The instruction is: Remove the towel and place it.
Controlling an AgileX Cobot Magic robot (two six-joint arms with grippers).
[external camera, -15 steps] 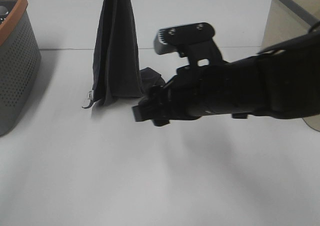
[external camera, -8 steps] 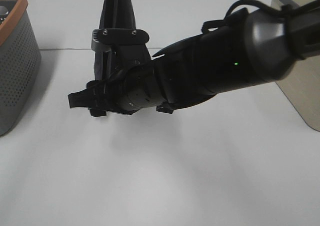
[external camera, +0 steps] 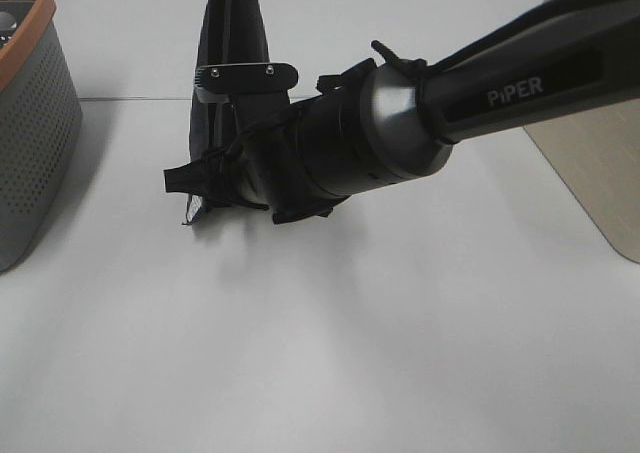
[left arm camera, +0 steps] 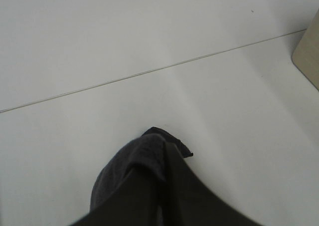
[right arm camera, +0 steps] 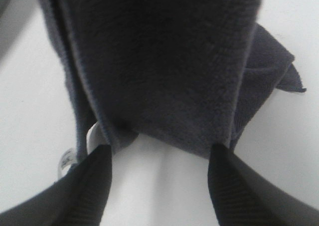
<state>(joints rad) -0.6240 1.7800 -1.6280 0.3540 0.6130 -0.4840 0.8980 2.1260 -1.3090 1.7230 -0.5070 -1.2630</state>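
A white table (external camera: pixel 400 353) fills the room's middle, with a grey basket (external camera: pixel 30 123) at its left edge. Over the far part the towel (external camera: pixel 232 63) hangs in a narrow peak that runs out of sight at the top. Its lower end hangs a little above the table.

The left pincer is hidden. It is closed, and I take it to be pinching the towel's top, since the cloth hangs straight below its camera.

The right pincer (right arm camera: pixel 159 153) reaches across to the towel's bottom edge. Its fingers (right arm camera: pixel 94 181) stand wide apart and hold nothing, with the hanging folds just beyond the gap between them. The white tag (right arm camera: pixel 66 162) sits beside one finger.

The towel looks soft, thick and light. It should bunch and sag rather than slip, and nothing about it is fragile. The best hold seems to be a bottom corner near the tag, where the layers are thin enough to pinch. Taking only one fold would let the rest droop.
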